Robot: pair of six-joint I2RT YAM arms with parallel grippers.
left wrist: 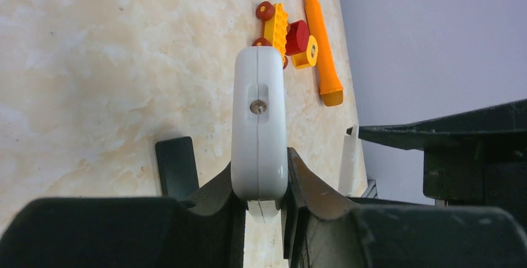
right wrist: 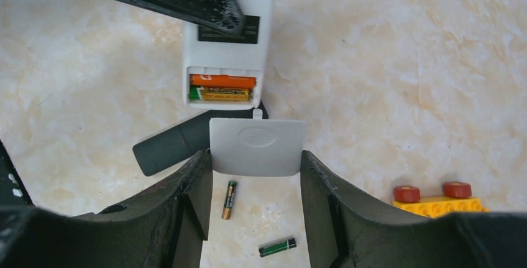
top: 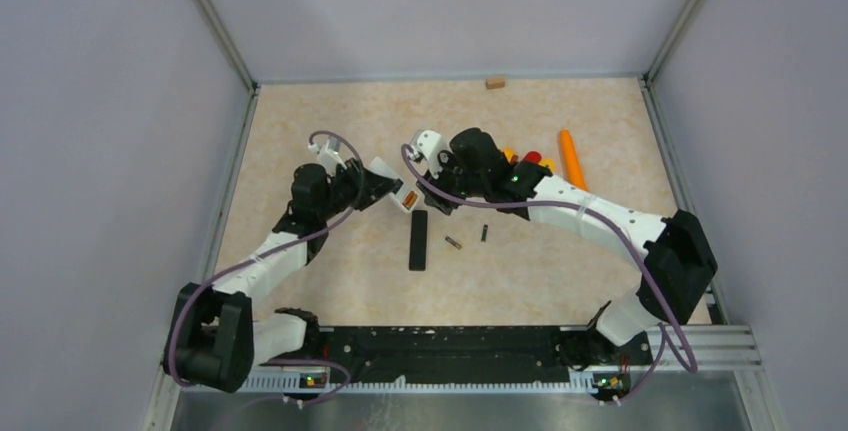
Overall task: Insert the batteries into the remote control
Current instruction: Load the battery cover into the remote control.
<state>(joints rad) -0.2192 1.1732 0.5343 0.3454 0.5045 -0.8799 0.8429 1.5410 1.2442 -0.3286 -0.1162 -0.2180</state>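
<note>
My left gripper (left wrist: 260,168) is shut on a white remote control (left wrist: 258,112) and holds it above the table; both show in the top view, gripper (top: 371,183) and remote (top: 392,181). In the right wrist view the remote (right wrist: 231,47) has its battery bay open, with two batteries (right wrist: 222,87) lying in it. My right gripper (right wrist: 256,156) is shut on the pale grey battery cover (right wrist: 257,143), just below the bay. Two loose batteries lie on the table under it, one gold (right wrist: 229,199) and one dark green (right wrist: 278,247). They also show in the top view, one (top: 453,243) beside the other (top: 485,233).
A slim black bar (top: 418,239) lies on the table under the remote. A yellow and red brick toy (top: 522,158) and an orange carrot-shaped cone (top: 571,158) lie at the right. A small wooden block (top: 495,81) sits at the back wall.
</note>
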